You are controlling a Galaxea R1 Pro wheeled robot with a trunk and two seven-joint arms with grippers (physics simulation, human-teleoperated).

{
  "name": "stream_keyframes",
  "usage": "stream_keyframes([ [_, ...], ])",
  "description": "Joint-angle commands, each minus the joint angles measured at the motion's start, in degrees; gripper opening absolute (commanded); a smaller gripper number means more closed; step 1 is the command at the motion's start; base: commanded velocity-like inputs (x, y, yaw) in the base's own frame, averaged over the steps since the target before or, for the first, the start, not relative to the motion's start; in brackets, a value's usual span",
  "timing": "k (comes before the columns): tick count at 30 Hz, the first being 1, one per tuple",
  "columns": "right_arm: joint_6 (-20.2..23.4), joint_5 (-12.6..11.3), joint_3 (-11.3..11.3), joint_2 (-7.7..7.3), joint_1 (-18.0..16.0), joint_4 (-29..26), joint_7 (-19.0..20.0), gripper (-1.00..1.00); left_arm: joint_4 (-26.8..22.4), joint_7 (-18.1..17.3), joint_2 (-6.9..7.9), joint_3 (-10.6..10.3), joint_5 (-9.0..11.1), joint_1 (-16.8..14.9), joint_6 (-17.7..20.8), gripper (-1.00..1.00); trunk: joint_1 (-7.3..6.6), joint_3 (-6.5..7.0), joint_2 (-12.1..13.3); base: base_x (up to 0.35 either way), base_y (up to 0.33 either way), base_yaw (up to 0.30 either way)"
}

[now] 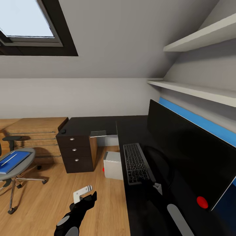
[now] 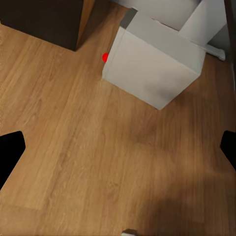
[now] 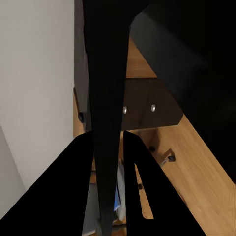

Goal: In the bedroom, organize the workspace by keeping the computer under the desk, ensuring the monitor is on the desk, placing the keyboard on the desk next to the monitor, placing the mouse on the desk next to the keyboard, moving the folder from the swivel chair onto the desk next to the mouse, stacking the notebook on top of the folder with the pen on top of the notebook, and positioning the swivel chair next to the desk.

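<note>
- Our left hand [image 1: 86, 194] hangs over the wood floor [image 2: 73, 147], fingers spread wide, holding nothing.
- The computer [image 1: 113, 165] stands just ahead of it, under the tabletop [image 1: 131, 131] edge.
- Our right hand [image 1: 157, 187] sits at the keyboard's [image 1: 134, 163] near end; a thin black slab [image 3: 105, 98] runs between its fingers, though we cannot tell whether they grip it.
- The monitor [image 1: 186, 154] stands right of that hand.
- The folder [image 1: 13, 160] lies on the swivel chair [image 1: 16, 167], well left of our left hand.
</note>
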Motion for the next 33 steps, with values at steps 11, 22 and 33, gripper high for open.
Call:
stream_keyframes([
  [11, 0.2, -0.3, -0.1, 0.02, 0.0, 0.0, 0.1, -1.0, 0.2, 0.6, 0.23, 0.0, 0.2, -0.1, 0.1, 1.0, 0.0, -0.07, 0.0, 0.0, -0.066, 0.0],
  [22, 0.2, -0.4, -0.1, 0.0, 0.0, 0.0, 0.0, -1.0, 0.2, 0.6, 0.24, 0.0, 0.1, -0.1, 0.1, 1.0, 0.0, -0.07, 0.0, 0.0, -0.007, 0.0],
  [33, 0.2, -0.4, 0.0, 0.02, 0.0, -0.1, 0.0, 1.0, 0.2, 0.6, 0.32, 0.1, 0.1, -0.1, 0.1, 1.0, 0.0, -0.07, 0.0, 0.0, 0.0, 0.0],
])
